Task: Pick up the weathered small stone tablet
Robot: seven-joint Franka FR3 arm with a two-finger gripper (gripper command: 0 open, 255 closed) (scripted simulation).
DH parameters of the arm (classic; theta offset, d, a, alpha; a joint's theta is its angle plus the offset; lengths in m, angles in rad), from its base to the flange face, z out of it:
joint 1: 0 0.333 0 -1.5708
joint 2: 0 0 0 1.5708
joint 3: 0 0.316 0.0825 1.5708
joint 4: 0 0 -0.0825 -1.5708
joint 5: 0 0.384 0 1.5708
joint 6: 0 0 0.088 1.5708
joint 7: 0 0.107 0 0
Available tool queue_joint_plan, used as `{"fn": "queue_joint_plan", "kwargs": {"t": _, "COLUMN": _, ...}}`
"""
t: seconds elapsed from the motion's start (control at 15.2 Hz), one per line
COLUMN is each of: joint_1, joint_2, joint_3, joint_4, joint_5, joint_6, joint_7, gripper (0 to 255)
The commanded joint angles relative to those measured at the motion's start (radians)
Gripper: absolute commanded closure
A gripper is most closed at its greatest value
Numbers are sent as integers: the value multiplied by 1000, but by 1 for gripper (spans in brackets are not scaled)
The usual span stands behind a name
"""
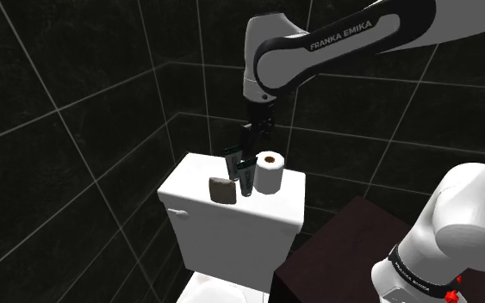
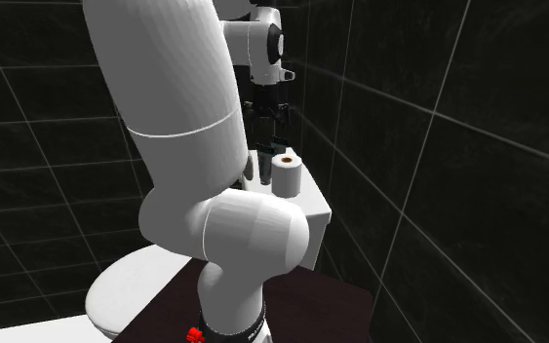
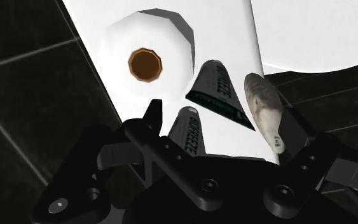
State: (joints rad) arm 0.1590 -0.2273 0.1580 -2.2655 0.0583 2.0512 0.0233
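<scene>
The stone tablet is a small grey-brown slab standing on edge near the front of the white toilet tank lid. In the wrist view the tablet lies close to one of the fingers, without contact. My black gripper hangs above the back of the lid, behind the tablet, and is open with nothing held. The wrist view puts the gripper over two dark green tubes. My gripper also hovers over the tank in the second exterior view.
A toilet paper roll stands on the lid beside the tubes, toward the shoulder view's right. Black tiled walls close in behind and beside the tank. The toilet seat is below, and the dark stand is at lower right.
</scene>
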Motion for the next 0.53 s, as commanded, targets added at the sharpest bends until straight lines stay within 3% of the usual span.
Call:
{"fn": "queue_joint_plan", "kwargs": {"t": 0.0, "joint_1": 11, "joint_2": 71, "joint_3": 18, "joint_4": 32, "joint_5": -11, "joint_6": 37, "joint_7": 6, "gripper": 0}}
{"fn": "queue_joint_plan", "kwargs": {"t": 0.46, "joint_1": 59, "joint_2": 310, "joint_3": 76, "joint_4": 179, "joint_5": -77, "joint_6": 116, "joint_7": 53, "gripper": 0}}
